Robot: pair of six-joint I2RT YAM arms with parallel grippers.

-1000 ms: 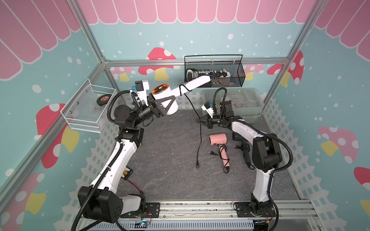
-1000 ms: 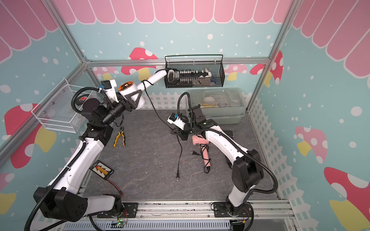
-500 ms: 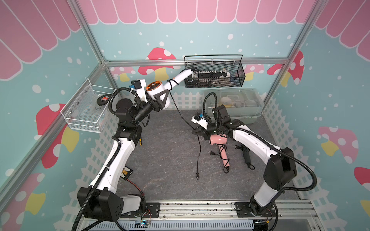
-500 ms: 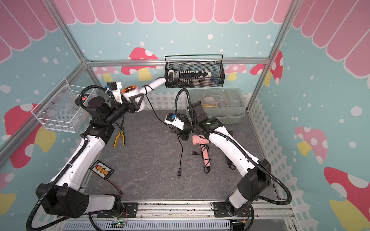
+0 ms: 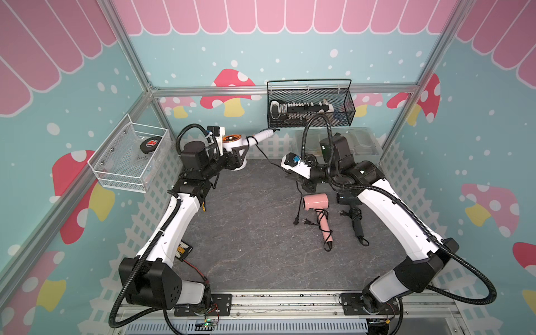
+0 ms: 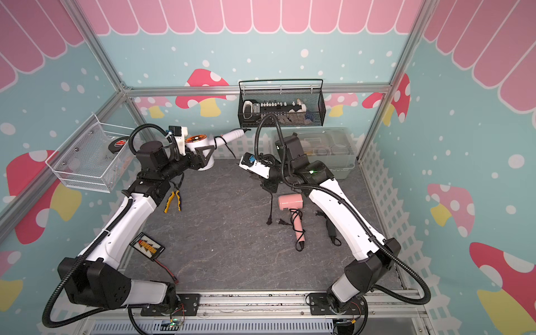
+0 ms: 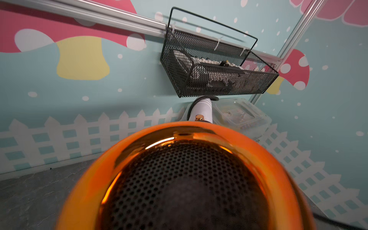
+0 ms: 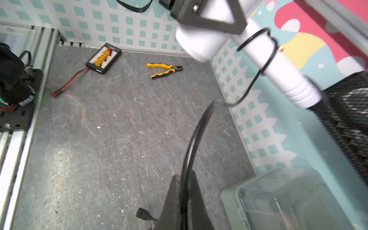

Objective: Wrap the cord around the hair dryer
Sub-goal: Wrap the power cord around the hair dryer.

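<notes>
- We see the left gripper (image 5: 240, 152) clamped on the barrel of the white hair dryer (image 5: 233, 142), held up off the table (image 5: 246, 237) at the back left, its handle pointing toward the wire basket (image 5: 310, 108).
- The cord (image 8: 196, 135) loops around the handle (two turns, as far as we can count in the right wrist view), then slants down to the right gripper (image 8: 184, 177).
- That gripper is pinched closed on the cord; below it the rest hangs to the plug (image 5: 295, 222), near the pink dryer (image 5: 315, 201) lying on the table.
- Yellow pliers (image 6: 173, 200) lie on the table beside the left arm.
</notes>
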